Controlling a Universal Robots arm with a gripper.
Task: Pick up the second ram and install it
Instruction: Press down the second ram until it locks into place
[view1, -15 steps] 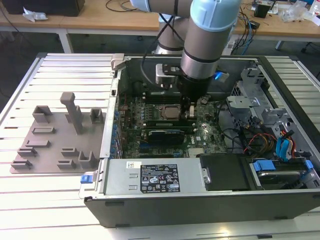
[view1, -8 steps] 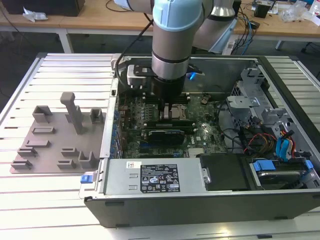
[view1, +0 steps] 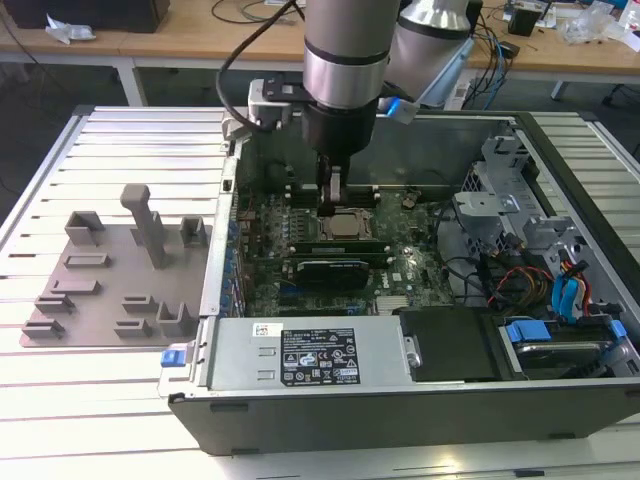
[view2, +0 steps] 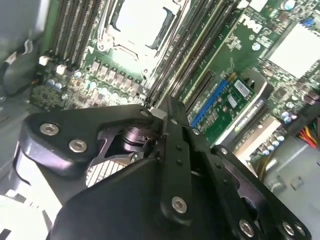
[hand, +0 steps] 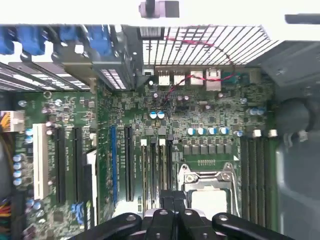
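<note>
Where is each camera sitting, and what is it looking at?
Exterior view: off the arm, looking down at the open computer case; the arm and gripper show.
First wrist view: on the arm, looking down at the motherboard; gripper shows.
Second wrist view: on the arm, slanted; gripper shows.
All share the processor socket.

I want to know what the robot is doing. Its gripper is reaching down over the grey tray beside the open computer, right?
Not quite. The gripper is reaching down inside the open computer, over the green motherboard, by the processor socket. The grey tray lies apart, beside the computer. The exterior view shows this.
</note>
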